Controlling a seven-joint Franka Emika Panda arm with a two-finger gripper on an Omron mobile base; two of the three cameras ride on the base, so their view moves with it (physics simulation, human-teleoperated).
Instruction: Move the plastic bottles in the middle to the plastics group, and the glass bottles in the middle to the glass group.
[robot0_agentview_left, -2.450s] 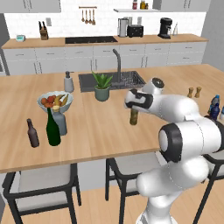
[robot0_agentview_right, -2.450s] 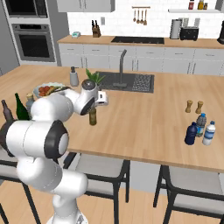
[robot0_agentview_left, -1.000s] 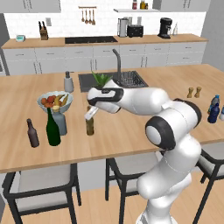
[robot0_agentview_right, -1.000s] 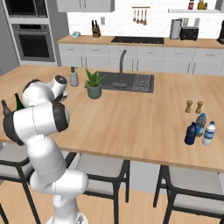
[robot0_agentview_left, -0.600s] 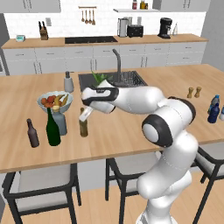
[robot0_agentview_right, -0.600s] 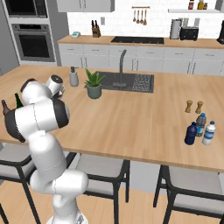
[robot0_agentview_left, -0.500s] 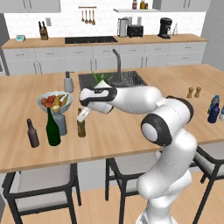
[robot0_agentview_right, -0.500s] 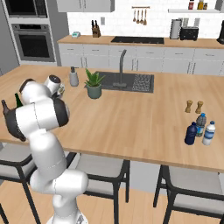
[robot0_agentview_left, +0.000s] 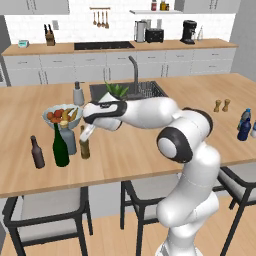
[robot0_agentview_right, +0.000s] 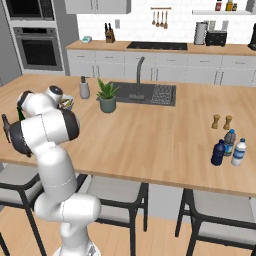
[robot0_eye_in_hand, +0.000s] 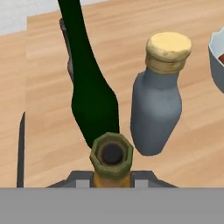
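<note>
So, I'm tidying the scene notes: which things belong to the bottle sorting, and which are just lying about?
Job:
- beer bottle, in the gripper
- green wine bottle
- brown bottle
- grey flask
- navy bottle
- water bottle
- pale bottle

Lying about:
- fruit bowl
- potted plant
- two shakers

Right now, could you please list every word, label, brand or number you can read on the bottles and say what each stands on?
None: no readable text anywhere.
Beer bottle: no lettering shows.
Wine bottle: plain dark green, no label.
Flask: plain grey-blue, tan stopper, no marking.
Brown bottle and water bottle: too small to tell.
</note>
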